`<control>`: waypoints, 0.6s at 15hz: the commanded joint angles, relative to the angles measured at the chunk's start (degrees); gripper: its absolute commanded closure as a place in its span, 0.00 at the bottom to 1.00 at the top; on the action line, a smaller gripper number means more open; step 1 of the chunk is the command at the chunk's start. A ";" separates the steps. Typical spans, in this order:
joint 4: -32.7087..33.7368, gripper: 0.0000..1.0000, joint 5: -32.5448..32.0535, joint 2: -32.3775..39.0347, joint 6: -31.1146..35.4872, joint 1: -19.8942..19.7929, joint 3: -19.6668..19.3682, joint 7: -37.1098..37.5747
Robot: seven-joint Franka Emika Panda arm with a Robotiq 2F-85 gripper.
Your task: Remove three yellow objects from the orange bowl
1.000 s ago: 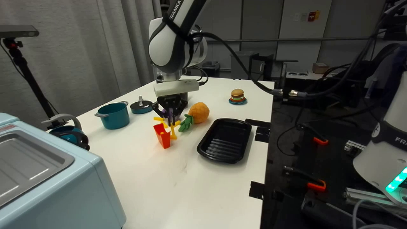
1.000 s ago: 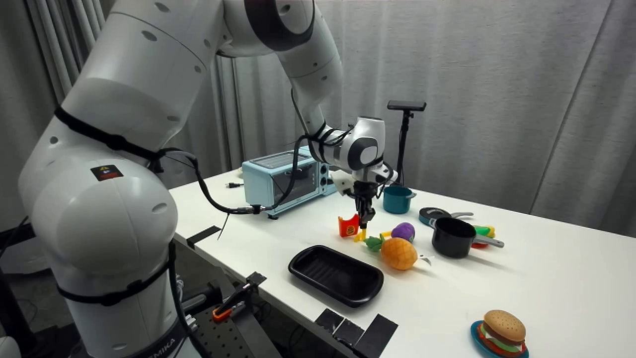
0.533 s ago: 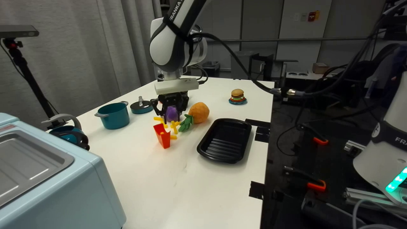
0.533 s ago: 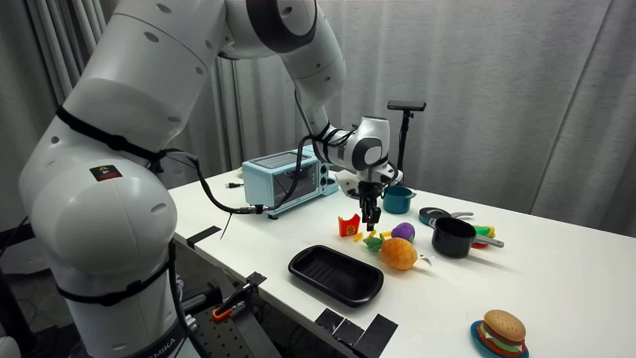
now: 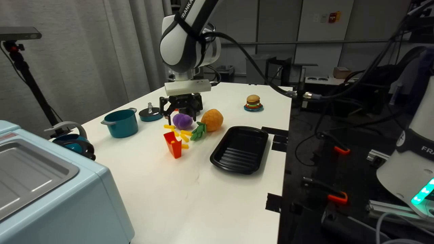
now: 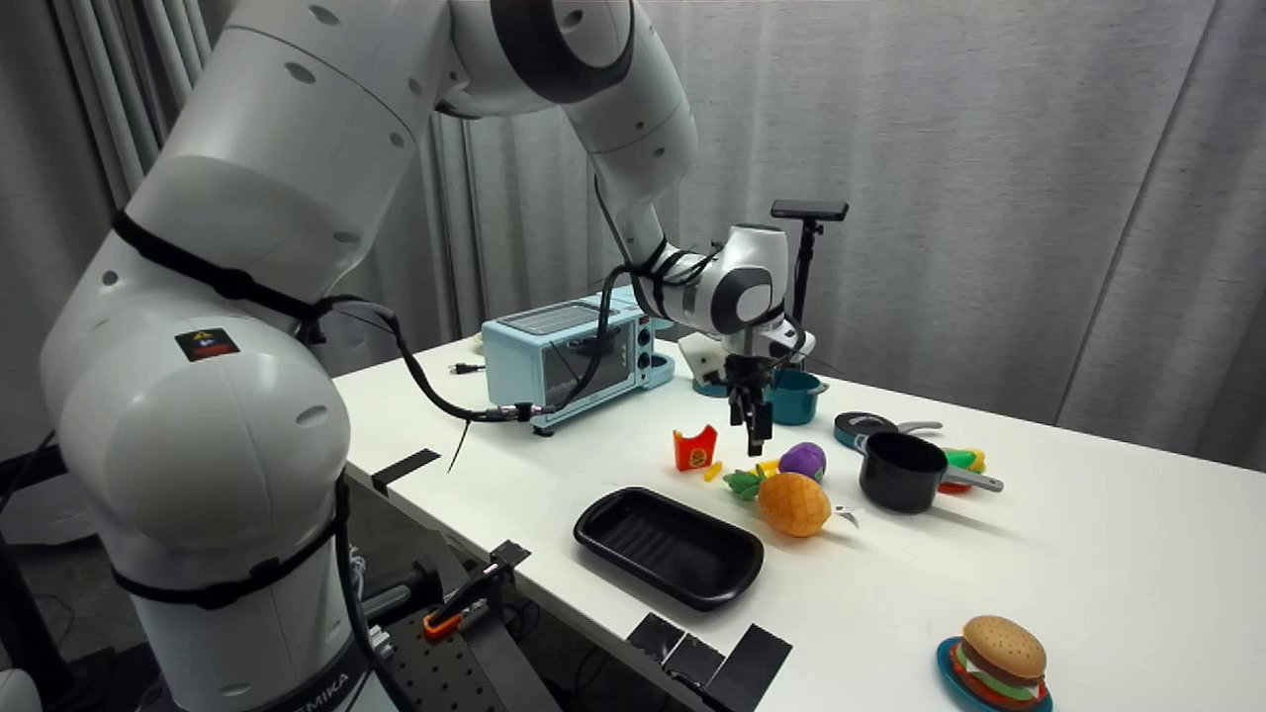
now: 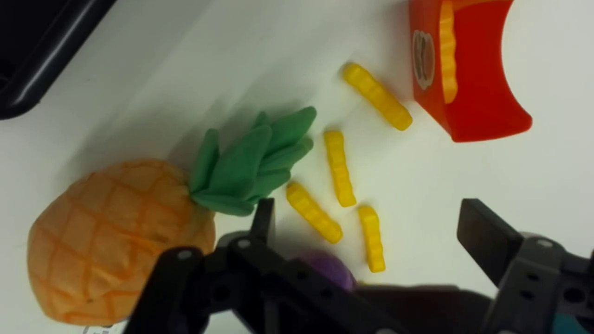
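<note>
Holds tool [image 7: 372, 221] wide and empty near loose fries [image 7: 340, 168], probably for clearance. Lists one fry [image 7: 448, 51] inside red box [image 5: 175, 149], upright well in from taped edge of desk [image 5: 203, 203], perhaps for access.

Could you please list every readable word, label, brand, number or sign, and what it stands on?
"FRANKA": arm, in an exterior view.
"FRA", cut off by the picture edge: robot base, in an exterior view.
"EMIKA": robot base, in an exterior view.
Too small or blurred to read: emblem on the red carton, warning sticker on the arm, red label on the light-blue oven.
No number can be read.
</note>
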 commanded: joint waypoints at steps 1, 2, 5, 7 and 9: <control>0.00 0.00 0.74 -1.32 -1.02 0.72 0.02 0.47; -0.22 0.00 0.56 -1.59 -0.85 1.09 -0.08 0.79; -0.99 0.00 0.19 -2.57 -0.67 1.96 -0.27 1.52; -1.94 0.00 -0.86 -3.43 -0.36 2.98 -1.00 2.47; -0.25 0.00 -0.02 -1.53 -0.14 1.82 -0.01 0.61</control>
